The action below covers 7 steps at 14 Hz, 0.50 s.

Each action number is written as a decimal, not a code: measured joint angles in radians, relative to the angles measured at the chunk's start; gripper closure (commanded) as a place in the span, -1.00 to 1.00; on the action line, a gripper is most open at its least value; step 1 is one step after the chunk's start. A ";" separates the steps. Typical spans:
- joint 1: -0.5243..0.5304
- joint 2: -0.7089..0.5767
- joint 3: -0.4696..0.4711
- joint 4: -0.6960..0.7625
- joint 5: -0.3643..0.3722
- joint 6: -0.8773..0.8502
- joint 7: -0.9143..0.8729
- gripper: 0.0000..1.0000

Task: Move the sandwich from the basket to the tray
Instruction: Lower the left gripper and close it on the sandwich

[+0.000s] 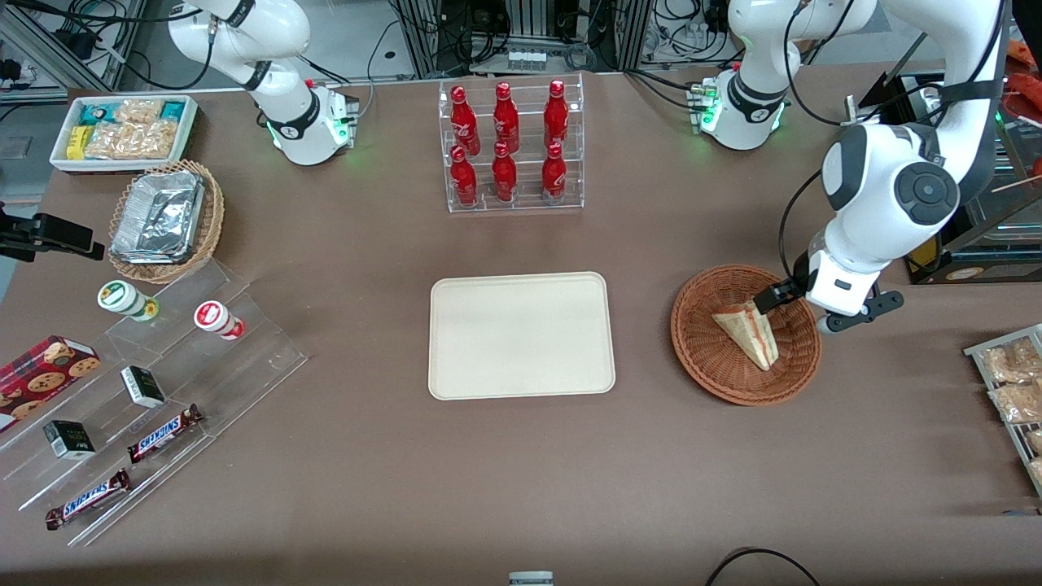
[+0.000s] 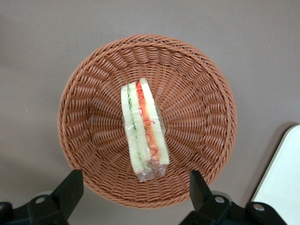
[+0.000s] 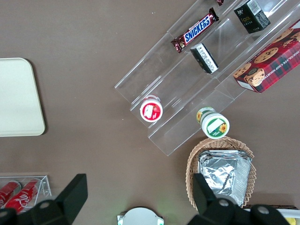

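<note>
The sandwich, a plastic-wrapped wedge with red and green filling, lies in the middle of the round reddish-brown basket. My left gripper hovers open above the basket's rim on the side toward the working arm's end, its fingers wide apart and holding nothing. It is well above the sandwich and not touching it. The cream tray lies flat beside the basket, toward the table's middle, with nothing on it.
A clear rack of red bottles stands farther from the front camera than the tray. Snack packets lie at the working arm's table end. A clear stepped shelf, a foil-container basket and a white snack box are toward the parked arm's end.
</note>
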 measured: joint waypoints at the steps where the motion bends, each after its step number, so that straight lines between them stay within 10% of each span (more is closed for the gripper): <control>1: -0.008 0.006 0.000 -0.004 0.000 0.010 -0.040 -1.00; 7: -0.016 0.060 0.000 -0.014 0.000 0.064 -0.182 -1.00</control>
